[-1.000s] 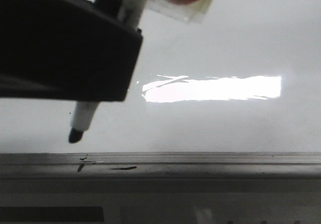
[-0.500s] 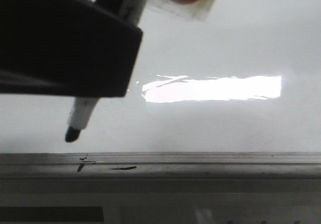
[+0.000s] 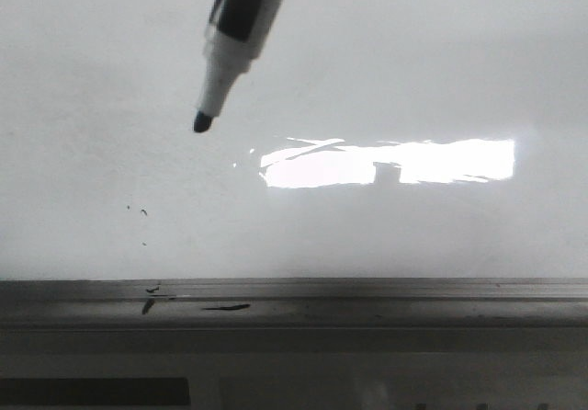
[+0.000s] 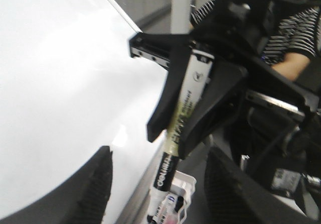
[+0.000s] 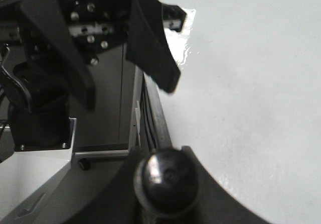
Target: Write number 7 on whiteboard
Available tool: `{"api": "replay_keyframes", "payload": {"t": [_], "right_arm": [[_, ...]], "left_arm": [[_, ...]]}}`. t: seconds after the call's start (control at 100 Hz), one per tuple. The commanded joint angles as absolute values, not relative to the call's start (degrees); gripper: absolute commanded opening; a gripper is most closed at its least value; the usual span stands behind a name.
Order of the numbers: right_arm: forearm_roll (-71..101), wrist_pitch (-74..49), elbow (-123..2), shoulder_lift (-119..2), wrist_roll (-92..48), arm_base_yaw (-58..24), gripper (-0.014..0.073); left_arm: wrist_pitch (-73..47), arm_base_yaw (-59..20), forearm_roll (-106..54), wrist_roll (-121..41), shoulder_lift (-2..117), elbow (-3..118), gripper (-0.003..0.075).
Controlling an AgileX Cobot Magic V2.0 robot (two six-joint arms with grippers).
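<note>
White and glossy, the whiteboard fills nearly all of the front view and carries a bright band of reflected light in its middle. Along its lower edge runs the grey metal rail. Behind the arms, in the left wrist view, a person in a striped shirt is partly seen.

Next in size are the 2 grippers, both black. The left gripper is closed around a marker; its 2 fingers press on the labelled barrel from both sides, close beside the board. The right gripper carries nothing, and its 2 fingers stand wide apart near the edge of the board.

In the front view the marker comes down from the top edge, tilted, with its dark tip pointing down and to the left. The tip is over the upper left part of the board, above the band of light and well apart from the rail. I cannot tell if the tip touches the surface. The white area around the tip is plain.

Smallest are the marks: a few tiny black specks lie on the board low on the left, and 2 short dark smudges sit on the rail under them.
</note>
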State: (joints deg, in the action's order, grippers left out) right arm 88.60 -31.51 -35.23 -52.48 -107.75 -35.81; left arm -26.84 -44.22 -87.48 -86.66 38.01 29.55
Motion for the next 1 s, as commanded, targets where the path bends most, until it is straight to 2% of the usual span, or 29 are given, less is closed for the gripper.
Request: {"api": "replay_keyframes", "payload": {"t": [0.0,0.03,0.05,0.21,0.29,0.41,0.69,0.99], "right_arm": [[91.5,-30.5,-37.2,-51.5,-112.3,-35.8,-0.0039],[91.5,-29.6,-37.2,-51.5,-114.1,-35.9,-0.0041],[91.9,-28.6,-37.2,-51.5,-115.0,-36.1,-0.0041],[101.7,-19.0,-37.2,-51.7,-129.4,-37.7,-0.0041],[107.0,-18.1,-37.2,-51.7,-138.2,-38.2,-0.0041],[107.0,-15.1,-38.8,-51.8,-140.6,-39.7,-0.0040],[107.0,-12.4,-44.6,-53.9,-139.2,-44.9,-0.0040],[107.0,-12.4,-44.6,-55.6,-136.4,-46.9,-0.0042]], "left_arm": [[-21.9,-44.2,-83.8,-77.8,32.3,29.6,0.0304],[-20.7,-44.2,-82.9,-76.2,30.5,29.1,0.0276],[-19.9,-44.2,-82.4,-75.1,28.7,28.3,0.0223],[-11.3,-44.2,-84.2,-74.4,20.7,22.7,-0.0021],[-4.7,-44.2,-89.2,-74.4,18.2,20.4,-0.0020],[0.7,-44.2,-93.7,-74.4,17.5,18.5,-0.0020],[0.5,-44.2,-93.8,-74.4,17.5,18.1,-0.0020],[0.5,-44.2,-93.8,-74.4,17.5,18.1,-0.0020]]}}
